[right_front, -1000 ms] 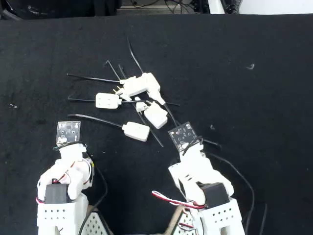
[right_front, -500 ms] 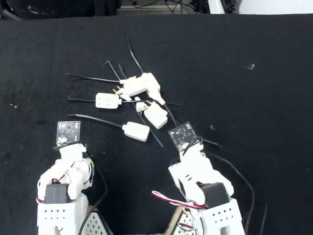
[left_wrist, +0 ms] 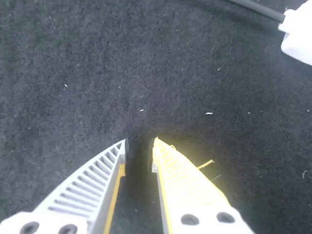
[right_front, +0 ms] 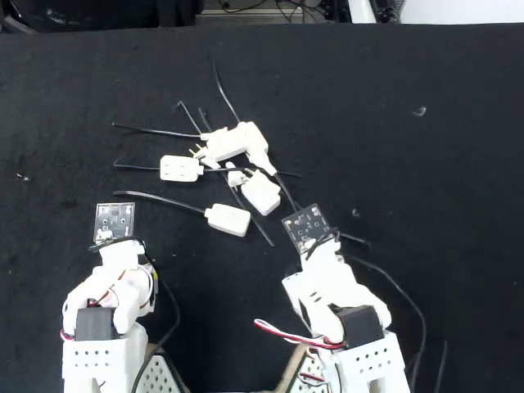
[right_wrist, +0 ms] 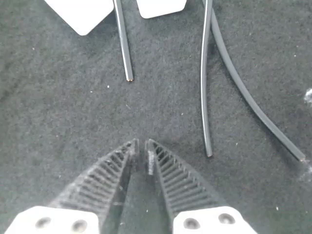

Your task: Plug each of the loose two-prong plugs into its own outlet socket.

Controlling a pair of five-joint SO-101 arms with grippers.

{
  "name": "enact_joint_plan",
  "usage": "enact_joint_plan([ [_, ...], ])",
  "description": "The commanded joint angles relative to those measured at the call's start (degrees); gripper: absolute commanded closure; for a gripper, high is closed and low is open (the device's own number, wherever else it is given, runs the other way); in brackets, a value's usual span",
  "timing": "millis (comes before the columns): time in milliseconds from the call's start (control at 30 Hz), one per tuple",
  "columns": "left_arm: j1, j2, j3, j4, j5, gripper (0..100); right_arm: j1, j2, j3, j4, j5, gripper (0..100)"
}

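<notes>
On black table (right_front: 426, 205), white black-corded plugs (right_front: 237, 139)

The tabletop (right_front: 442, 188) has a black, fuzzy cloth on it (tiny white bits of fluff (left_wrist: 208, 113) lie here and there). A small grey crumb (right_front: 419, 110) sits on its right part. Some dark wires (right_front: 286, 10) lie past the far edge.
</notes>
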Motion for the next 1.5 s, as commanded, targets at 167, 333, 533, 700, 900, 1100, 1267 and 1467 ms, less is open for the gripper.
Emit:
enact_joint_plan([
  [167,0.3,-0.4,1.1,0.1,-0.3,90,1.1,-5.4,-0.1,-11.9,-0.4,96.2],
  [333,-2.9,-0.5,-3.0,-10.2,-0.4,90,1.6,-5.4,-1.4,-31.5,-0.4,96.2],
  [533,-13.3,-0.5,-9.9,-29.0,-0.4,90,1.7,-5.4,-0.3,-43.4,4.0,93.6],
  [700,-12.4,-0.4,-8.8,-35.8,-4.3,89,5.0,-5.3,-1.9,-37.2,16.4,77.9],
  [900,-9.5,-0.2,-17.1,-30.8,-4.6,84,11.5,-5.4,-19.2,-26.9,15.5,77.0],
  [1100,-6.8,0.0,-37.0,-19.3,-6.8,84,13.3,-5.1,-47.1,-17.1,13.7,77.0],
  [1267,-6.8,5.5,-40.5,-19.3,-7.2,84,13.3,-5.1,-57.2,-17.1,13.7,77.0],
  [1467,-6.7,28.0,-42.2,-20.7,-7.1,84,13.4,-2.4,-59.4,-18.5,13.9,77.0],
])
